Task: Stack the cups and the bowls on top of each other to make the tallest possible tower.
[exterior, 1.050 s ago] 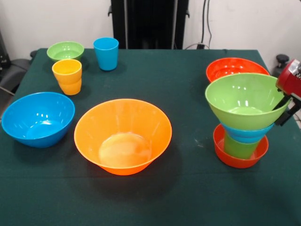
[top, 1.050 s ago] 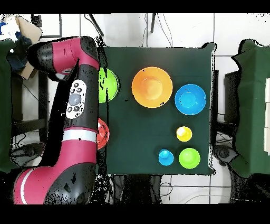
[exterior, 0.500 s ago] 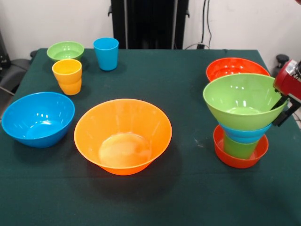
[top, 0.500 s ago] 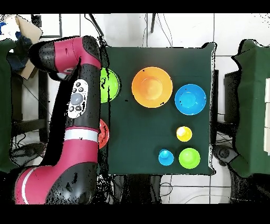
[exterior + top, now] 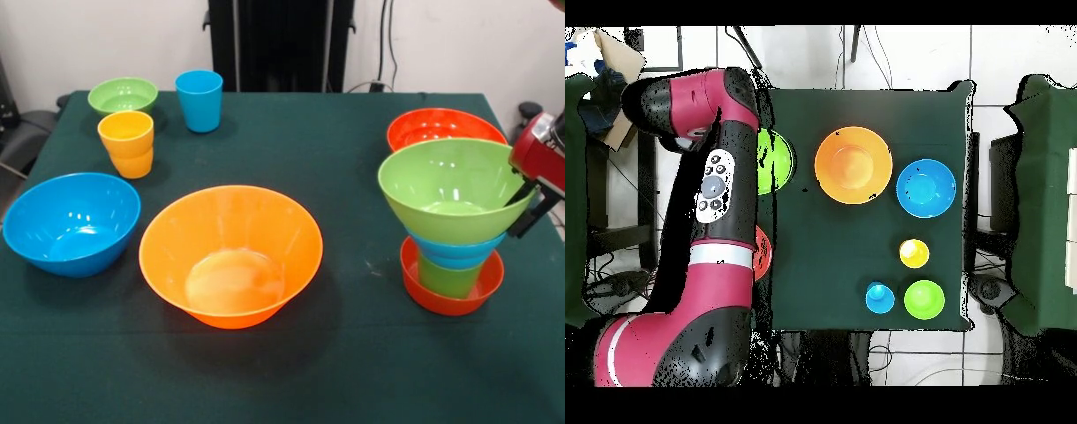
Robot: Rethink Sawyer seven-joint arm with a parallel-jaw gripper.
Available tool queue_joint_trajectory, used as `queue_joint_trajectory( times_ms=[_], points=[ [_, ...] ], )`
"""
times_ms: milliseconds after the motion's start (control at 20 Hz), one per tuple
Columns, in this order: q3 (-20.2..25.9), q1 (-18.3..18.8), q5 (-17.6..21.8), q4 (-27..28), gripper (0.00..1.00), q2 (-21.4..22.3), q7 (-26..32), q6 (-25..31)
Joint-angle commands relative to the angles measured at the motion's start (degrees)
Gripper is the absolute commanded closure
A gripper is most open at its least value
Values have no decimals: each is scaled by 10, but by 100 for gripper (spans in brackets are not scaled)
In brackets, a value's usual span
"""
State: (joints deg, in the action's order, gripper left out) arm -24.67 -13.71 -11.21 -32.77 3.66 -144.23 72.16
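Tower [image 5: 452, 238] sits at right of front view: red-orange bowl [image 5: 450, 287] at bottom, green cup [image 5: 447, 276] in it, small blue bowl [image 5: 456, 250] over that, wide green bowl [image 5: 455, 190] on top. Gripper [image 5: 530, 205] at right edge, black fingers against green bowl's rim; pinching it. Second red bowl [image 5: 433, 126] behind tower on bench [image 5: 353, 353]. Big orange bowl [image 5: 231, 254] center, blue bowl [image 5: 71, 221] left. Upper left: yellow cups [image 5: 126, 141], blue cup [image 5: 199, 100], small green bowl [image 5: 123, 94]. Overhead: arm [image 5: 715, 200] covers most of tower.
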Motion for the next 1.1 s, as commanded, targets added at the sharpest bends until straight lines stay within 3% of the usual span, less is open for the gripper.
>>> queue_joint_trajectory(
  times_ms=[50,150,200,1100],
  points=[
    [58,18,23,-33,100,-29,67,50],
    [62,20,21,-35,100,-28,70,46],
    [67,21,20,-42,0,-24,75,28],
    [91,26,8,-54,0,-16,61,20]
  ],
)
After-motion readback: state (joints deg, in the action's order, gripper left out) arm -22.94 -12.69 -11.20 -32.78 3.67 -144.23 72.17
